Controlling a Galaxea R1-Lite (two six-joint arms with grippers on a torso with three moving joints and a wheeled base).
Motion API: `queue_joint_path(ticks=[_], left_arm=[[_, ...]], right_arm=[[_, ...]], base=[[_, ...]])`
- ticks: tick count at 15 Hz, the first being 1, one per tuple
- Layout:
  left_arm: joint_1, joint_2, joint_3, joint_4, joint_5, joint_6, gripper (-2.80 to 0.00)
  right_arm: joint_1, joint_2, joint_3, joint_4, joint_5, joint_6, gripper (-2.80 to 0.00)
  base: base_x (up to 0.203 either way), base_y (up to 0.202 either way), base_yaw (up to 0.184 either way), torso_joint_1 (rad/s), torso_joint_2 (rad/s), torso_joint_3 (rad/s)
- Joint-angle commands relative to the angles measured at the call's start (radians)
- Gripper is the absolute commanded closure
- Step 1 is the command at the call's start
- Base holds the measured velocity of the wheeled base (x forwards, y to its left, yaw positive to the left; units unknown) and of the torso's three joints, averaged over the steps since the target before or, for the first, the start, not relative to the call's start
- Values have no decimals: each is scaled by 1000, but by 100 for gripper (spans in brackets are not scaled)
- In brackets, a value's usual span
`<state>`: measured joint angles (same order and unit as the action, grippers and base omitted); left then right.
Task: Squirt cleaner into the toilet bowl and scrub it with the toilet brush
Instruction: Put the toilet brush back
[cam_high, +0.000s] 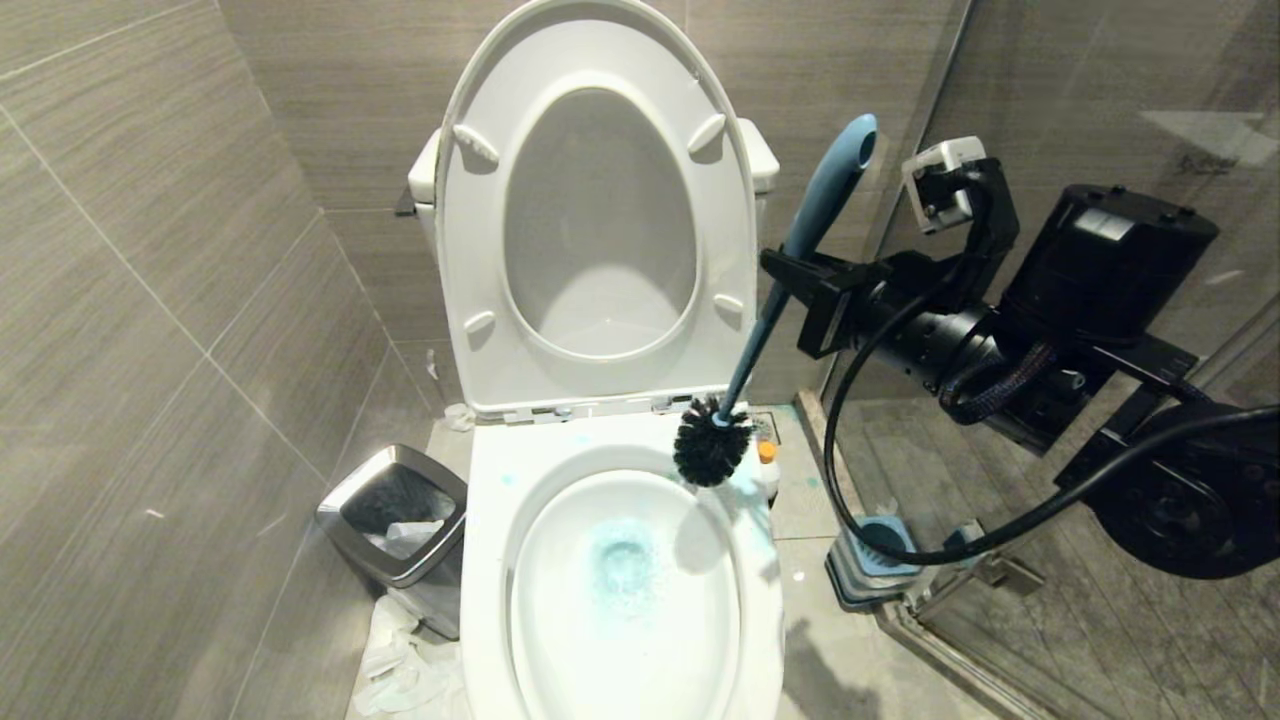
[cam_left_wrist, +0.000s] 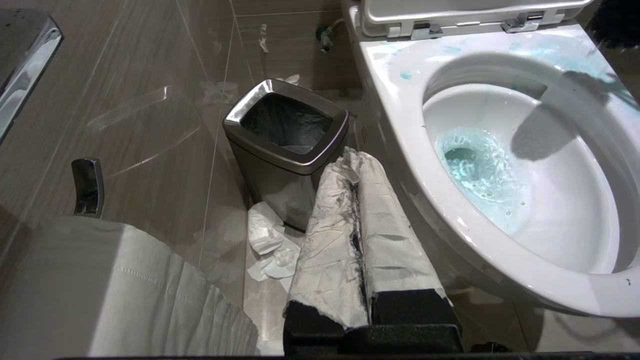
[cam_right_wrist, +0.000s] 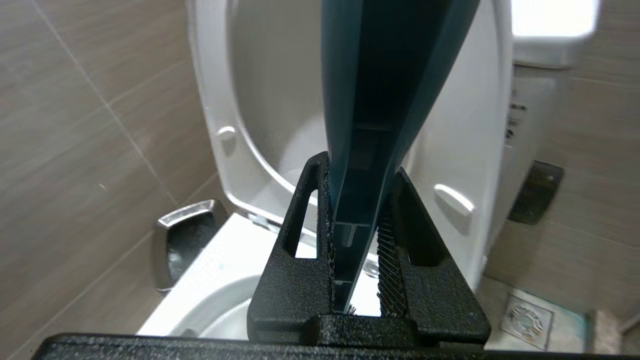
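The toilet bowl (cam_high: 492, 520) stands open, with blue foamy water (cam_high: 625, 565) at its bottom and blue smears on the rim (cam_left_wrist: 395, 65). My right gripper (cam_high: 800, 285) is shut on the blue-grey handle (cam_right_wrist: 365, 100) of the toilet brush (cam_high: 800, 235). The brush hangs tilted, its black bristle head (cam_high: 712, 442) just above the bowl's back right rim. The cleaner (cam_high: 767, 470), a white bottle with an orange cap, stands on the floor right of the toilet, partly behind the toilet's rim. My left gripper (cam_left_wrist: 350, 162), its fingers wrapped in white paper, hangs shut and empty beside the bowl.
Seat and lid (cam_high: 600, 380) lean up against the tank. A silver-rimmed waste bin (cam_high: 395, 510) stands left of the toilet with crumpled tissue (cam_high: 400, 660) on the floor before it. The brush holder (cam_high: 872, 555) sits by the glass shower wall (cam_high: 1060, 100) on the right.
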<state>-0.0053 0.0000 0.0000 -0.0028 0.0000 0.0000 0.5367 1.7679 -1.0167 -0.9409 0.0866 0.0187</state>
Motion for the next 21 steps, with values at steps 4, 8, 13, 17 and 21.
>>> queue_joint_path(ticks=[4,8,13,17,21], left_arm=[[1,0,0,0,0,0,0],[1,0,0,0,0,0,0],[1,0,0,0,0,0,0],[1,0,0,0,0,0,0],[1,0,0,0,0,0,0]], right_arm=[[-66,-7,22,-10,-16,-16,0],[-112,-46,43,-14,-16,-14,0],[-153,-75,111,-19,-11,-3,0],[-241,-67,118,-19,-10,-7,0],[-301,-38,156,-27,-10,-15,0]], base=[[0,0,0,0,0,0],[0,0,0,0,0,0],[0,0,0,0,0,0],[0,0,0,0,0,0],[0,0,0,0,0,0]])
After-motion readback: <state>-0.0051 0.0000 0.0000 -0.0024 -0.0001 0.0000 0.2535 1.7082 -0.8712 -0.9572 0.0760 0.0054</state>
